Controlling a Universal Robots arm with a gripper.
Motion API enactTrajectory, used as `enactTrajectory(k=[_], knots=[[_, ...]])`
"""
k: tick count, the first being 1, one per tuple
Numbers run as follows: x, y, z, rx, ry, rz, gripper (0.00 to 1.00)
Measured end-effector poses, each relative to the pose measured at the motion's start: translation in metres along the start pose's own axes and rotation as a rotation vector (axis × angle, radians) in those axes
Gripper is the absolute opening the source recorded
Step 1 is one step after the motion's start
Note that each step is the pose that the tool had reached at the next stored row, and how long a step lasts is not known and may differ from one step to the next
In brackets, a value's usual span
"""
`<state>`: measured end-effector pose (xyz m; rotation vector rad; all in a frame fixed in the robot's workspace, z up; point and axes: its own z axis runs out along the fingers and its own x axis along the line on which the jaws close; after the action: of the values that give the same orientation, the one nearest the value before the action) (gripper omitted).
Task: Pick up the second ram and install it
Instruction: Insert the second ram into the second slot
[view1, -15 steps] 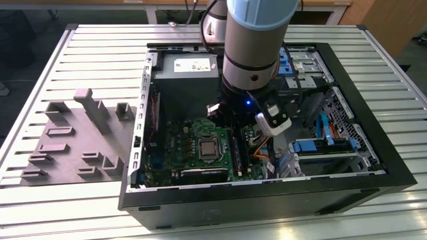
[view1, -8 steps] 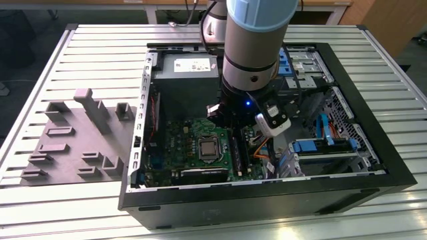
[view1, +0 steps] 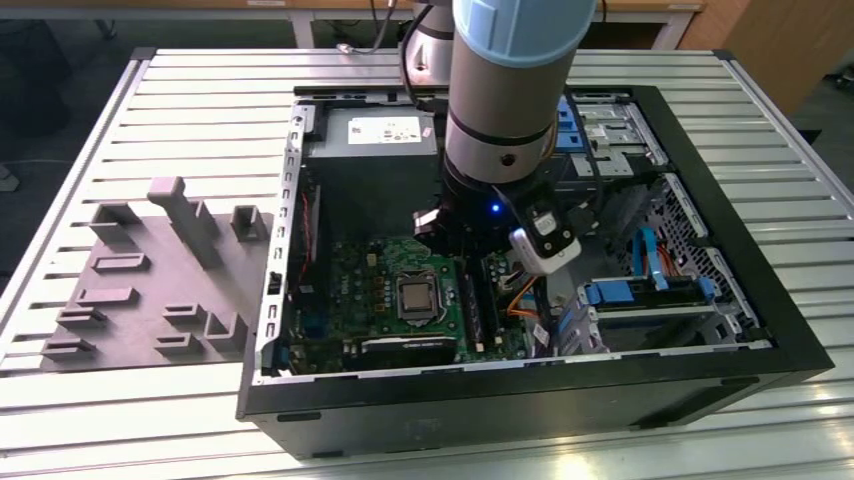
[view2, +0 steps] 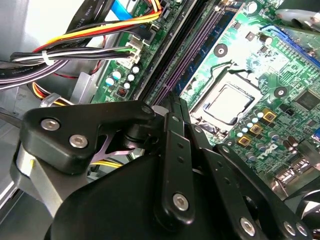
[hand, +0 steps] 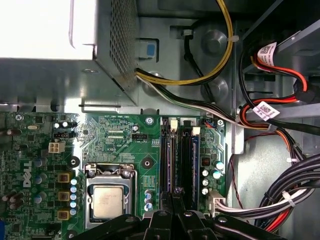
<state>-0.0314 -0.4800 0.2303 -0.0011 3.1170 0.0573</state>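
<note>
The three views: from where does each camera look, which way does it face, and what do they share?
Exterior view: off the arm and above, facing down on the open computer case, the grey fixture block and the arm.
First wrist view: on the arm, facing straight down on the green board; the end effector is at the edge.
Second wrist view: on the arm, facing obliquely along the end effector.
All three show the processor socket.

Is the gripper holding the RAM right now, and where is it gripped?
Cannot be told. The gripper sits low over the memory slots of the green board, but no RAM stick is clearly visible between its fingers.
</note>
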Motion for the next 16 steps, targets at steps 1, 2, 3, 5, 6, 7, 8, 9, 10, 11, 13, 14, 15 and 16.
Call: enactTrajectory(k=[1, 2, 3, 5, 6, 7, 8, 9, 10, 11, 13, 14, 15, 16], knots=[[0.0, 0.0, 0.0003, -0.0008, 0.0, 0.0, 0.12], [0.0, 0.0, 0.0004, -0.0011, 0.0, 0.0, 0.12], [0.0, 0.0, 0.0006, -0.0012, 0.0, 0.0, 0.12], [0.0, 0.0, 0.0007, -0.0012, 0.0, 0.0, 0.12], [0.0, 0.0, 0.0007, -0.0012, 0.0, 0.0, 0.12], [0.0, 0.0, 0.0008, -0.0023, 0.0, 0.0, 0.12], [0.0, 0.0, 0.0009, -0.0039, -0.0002, 0.0, 0.12], [0.0, 0.0001, 0.0009, -0.0047, -0.0001, 0.0, 0.12], [0.0, 0.0003, 0.0009, -0.0046, -0.0001, 0.0, 0.12], [-0.0001, 0.0004, 0.0008, -0.0046, 0.0, 0.0, 0.12], [0.0, 0.0009, 0.0009, -0.0047, -0.0001, 0.0, 0.12], [0.0, 0.0009, 0.0009, -0.0046, 0.0, 0.0, 0.12], [0.0, 0.0009, 0.0009, -0.0046, 0.0, 0.0, 0.12], [0.0, 0.0009, 0.0009, -0.0047, 0.0, 0.0, 0.12]])
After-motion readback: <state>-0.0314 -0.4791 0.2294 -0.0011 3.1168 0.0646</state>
